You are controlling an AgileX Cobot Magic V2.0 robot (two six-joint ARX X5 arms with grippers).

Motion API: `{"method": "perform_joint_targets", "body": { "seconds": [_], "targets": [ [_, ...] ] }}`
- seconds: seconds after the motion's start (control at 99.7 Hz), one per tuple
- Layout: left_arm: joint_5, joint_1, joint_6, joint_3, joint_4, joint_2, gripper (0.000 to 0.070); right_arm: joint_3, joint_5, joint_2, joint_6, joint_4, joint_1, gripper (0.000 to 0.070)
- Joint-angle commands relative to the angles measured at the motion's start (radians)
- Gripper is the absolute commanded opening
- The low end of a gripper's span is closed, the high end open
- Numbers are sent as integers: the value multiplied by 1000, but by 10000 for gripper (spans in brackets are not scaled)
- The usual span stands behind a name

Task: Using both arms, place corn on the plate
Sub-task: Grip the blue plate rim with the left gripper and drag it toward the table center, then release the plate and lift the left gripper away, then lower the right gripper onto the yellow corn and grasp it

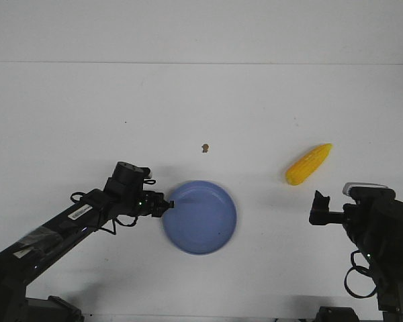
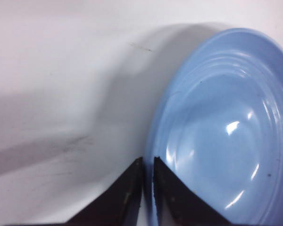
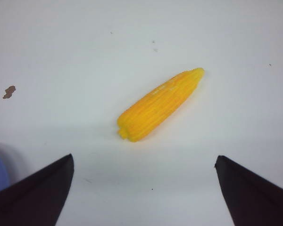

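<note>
On the white table, the ribbed yellow corn cob [image 1: 309, 164] lies ungrasped (two o'clock of the round periwinkle-blue plate [image 1: 200, 217]); the left gripper [image 1: 164, 204] is pinched on the plate's rim, the right gripper [image 3: 141, 188] spread wide.

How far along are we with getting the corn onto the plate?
Early. Done: the left gripper is closed on the near-left rim of the plate, seen clearly in the left wrist view. In hand: the right gripper is open and aimed at the corn, not touching it. Left: grasping the corn, which lies on the table right of the plate, and carrying it over.
</note>
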Motion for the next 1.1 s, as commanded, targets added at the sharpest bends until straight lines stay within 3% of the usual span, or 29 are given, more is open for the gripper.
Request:
{"method": "perform_joint_targets", "body": {
  "seconds": [0.0, 0.08, 0.231, 0.371, 0.421, 0.512, 0.632, 0.702, 0.873, 1.094],
  "targets": [
    [-11, -6, -2, 9, -5, 18, 123, 13, -3, 2, 8, 6, 2, 633],
    [-11, -6, -2, 9, -5, 18, 199, 13, -3, 2, 8, 7, 2, 633],
    [-10, -6, -2, 10, 10, 8, 466, 13, -3, 2, 8, 6, 2, 633],
    [-16, -3, 11, 10, 67, -60, 626, 13, -3, 2, 8, 6, 2, 633],
    [-50, -3, 26, 10, 89, -103, 625, 13, -3, 2, 8, 6, 2, 633],
    [-185, -3, 89, 10, 91, -192, 624, 13, -3, 3, 21, 6, 2, 633],
    [-378, -2, 211, 10, 14, -306, 625, 13, -1, 5, 28, 13, 2, 633],
    [-443, 10, 259, 10, -40, -360, 625, 13, 9, 17, 42, 28, 2, 633],
    [-460, 69, 275, 10, -123, -428, 625, 13, 32, 109, 100, 105, 1, 633],
    [-459, 108, 271, 10, -137, -432, 625, 13, 61, 367, 181, 298, -21, 633]
  ]
}}
